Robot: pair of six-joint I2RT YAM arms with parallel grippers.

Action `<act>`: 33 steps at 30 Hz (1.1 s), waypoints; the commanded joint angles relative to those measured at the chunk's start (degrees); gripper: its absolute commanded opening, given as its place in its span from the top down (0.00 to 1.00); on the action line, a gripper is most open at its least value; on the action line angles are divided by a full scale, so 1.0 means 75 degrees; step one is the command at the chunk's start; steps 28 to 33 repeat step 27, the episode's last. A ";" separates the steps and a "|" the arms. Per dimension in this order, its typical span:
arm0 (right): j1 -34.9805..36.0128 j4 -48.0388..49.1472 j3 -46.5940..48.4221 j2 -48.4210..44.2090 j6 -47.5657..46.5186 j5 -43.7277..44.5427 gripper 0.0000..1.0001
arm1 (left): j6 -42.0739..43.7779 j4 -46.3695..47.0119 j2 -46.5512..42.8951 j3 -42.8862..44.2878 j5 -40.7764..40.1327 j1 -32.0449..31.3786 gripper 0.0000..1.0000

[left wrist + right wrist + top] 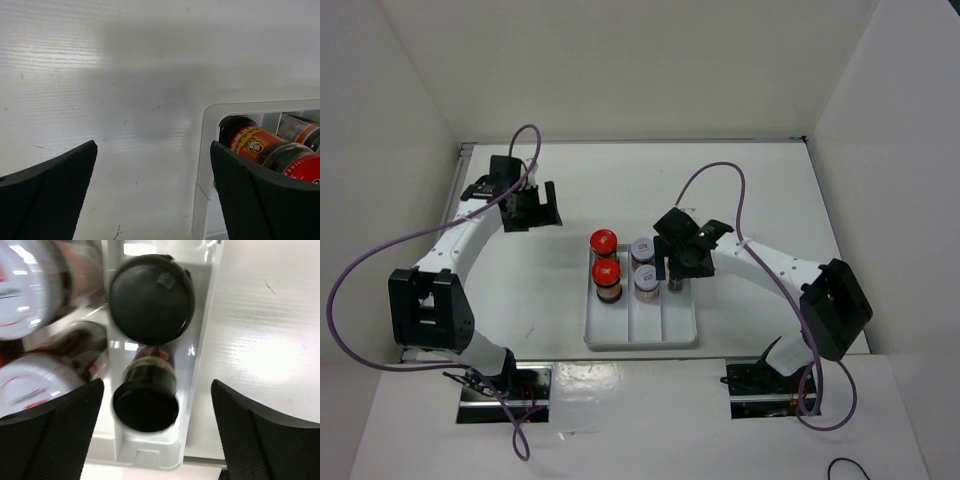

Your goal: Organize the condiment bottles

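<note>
My left claw (533, 210) hangs open and holds nothing. It sits over the far left of the table (520, 290), close to the left wall (380, 150) and near the far left corner of the tray (640, 343), with a strip of bare surface between.

In the tray's left compartment the far red-lidded jar (603, 241) stands at the far end, and the near red-lidded jar (607, 271) is just beside it. The middle compartment carries the far white-lidded jar (642, 247) and the near white-lidded jar (646, 277) in the same way. All four are upright, and the near stretch of every compartment lies open.

My right claw (670, 272) hovers over the right compartment with its fingers (265, 435) spread wide, gripping nothing. Below it stand one black-capped bottle (151, 299) and the other black-capped bottle (145, 407), the latter close to an end wall of the tray. Past the tray's right rim the table runs bare.
</note>
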 commanded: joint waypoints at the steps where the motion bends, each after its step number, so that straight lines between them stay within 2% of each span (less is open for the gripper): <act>1: 0.0079 -0.0429 0.0738 -0.0692 0.0100 -0.0143 0.08 | 0.0121 0.0126 -0.0288 -0.0025 0.0179 0.0043 0.00; 3: 0.0148 -0.0430 0.1077 -0.1043 -0.0088 -0.0389 0.01 | 0.0121 0.0126 -0.0288 -0.0025 0.0249 0.0043 0.00; 7: 0.0149 -0.0605 0.1628 -0.1711 -0.0088 -0.0554 0.01 | 0.0121 0.0126 -0.0288 -0.0025 0.0249 0.0043 0.00; 13: 0.0080 -0.0114 0.2225 -0.2509 -0.0567 0.0475 0.01 | 0.0121 0.0126 -0.0429 -0.0025 0.0249 0.0043 0.00; 17: -0.0634 0.0049 0.2648 -0.2217 -0.1141 0.0993 0.01 | 0.0121 0.0126 -0.0499 0.0057 0.0355 -0.0026 0.00; 18: -0.1088 0.0155 0.2649 -0.2135 -0.1421 0.0993 0.01 | 0.0040 0.0126 -0.0569 0.0057 0.0355 -0.0027 0.00; 25: -0.2743 0.1609 0.2404 -0.2310 -0.1997 0.0009 0.01 | -0.0032 0.0266 -0.0898 -0.0013 0.0202 -0.0027 0.00; 33: -0.2851 0.1680 0.2310 -0.2310 -0.1998 -0.0109 0.01 | -0.0032 0.0266 -0.1061 -0.0013 0.0202 -0.0027 0.00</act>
